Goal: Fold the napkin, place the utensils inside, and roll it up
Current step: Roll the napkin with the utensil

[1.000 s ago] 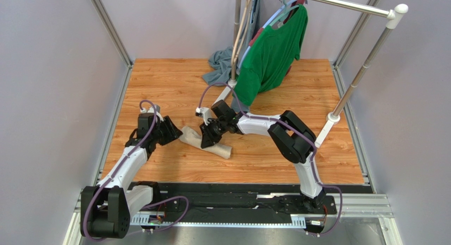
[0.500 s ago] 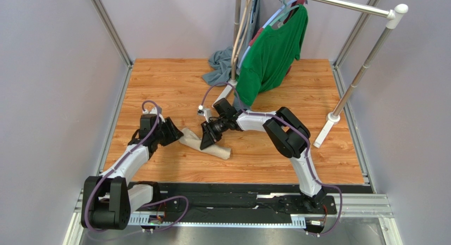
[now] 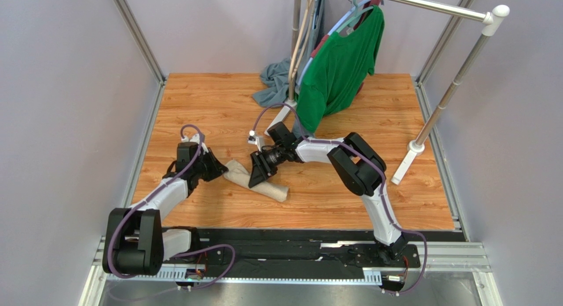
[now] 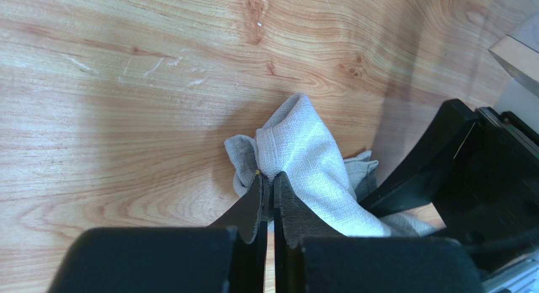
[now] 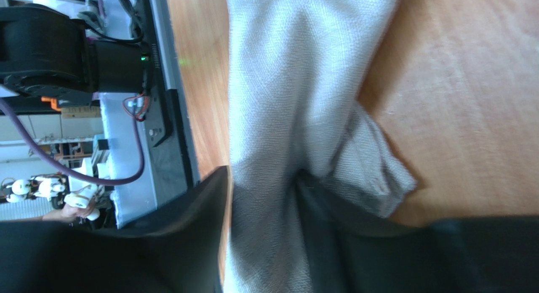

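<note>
The napkin (image 3: 274, 187) looks fully rolled, no fork showing. The left gripper (image 4: 267, 177), pressed together, touches the end just ahead. The right gripper (image 5: 262, 198) straddles the roll, grip unclear.

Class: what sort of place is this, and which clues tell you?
Probably a robotics lab test cell: a white-and-black left arm and right arm bolted to a black base rail, a wood-grain tabletop boxed in by plain grey walls, and a metal clothes rail holding a green shirt.
</note>
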Action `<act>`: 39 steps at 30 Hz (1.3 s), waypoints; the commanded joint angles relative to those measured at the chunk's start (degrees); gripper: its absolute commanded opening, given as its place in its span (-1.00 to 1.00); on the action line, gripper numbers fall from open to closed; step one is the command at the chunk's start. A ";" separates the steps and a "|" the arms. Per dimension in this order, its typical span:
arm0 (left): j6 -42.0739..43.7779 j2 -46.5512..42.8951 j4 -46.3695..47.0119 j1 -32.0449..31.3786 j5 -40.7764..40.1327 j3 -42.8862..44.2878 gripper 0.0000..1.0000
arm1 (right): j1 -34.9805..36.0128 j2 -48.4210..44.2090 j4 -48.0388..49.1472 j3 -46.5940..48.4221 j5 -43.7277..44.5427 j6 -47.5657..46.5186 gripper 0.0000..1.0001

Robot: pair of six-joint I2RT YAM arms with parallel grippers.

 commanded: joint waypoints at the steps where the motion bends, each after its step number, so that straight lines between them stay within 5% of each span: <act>1: 0.52 0.19 1.09 -0.16 0.50 0.82 -1.00 | 0.64 -4.26 -2.22 -1.71 7.51 -0.44 0.16; 4: 0.26 0.28 -0.85 -0.16 1.02 1.79 -1.00 | 1.52 -7.44 -2.13 -3.29 13.56 -1.49 0.34; 18: -0.18 2.92 -6.47 -0.16 1.90 5.57 -1.00 | 14.07 -21.94 -1.87 -8.04 48.29 -13.79 0.36; 39: -0.01 3.80 -8.32 -0.16 2.25 6.98 -1.00 | 18.74 -15.27 -3.63 -5.40 53.32 -21.35 0.28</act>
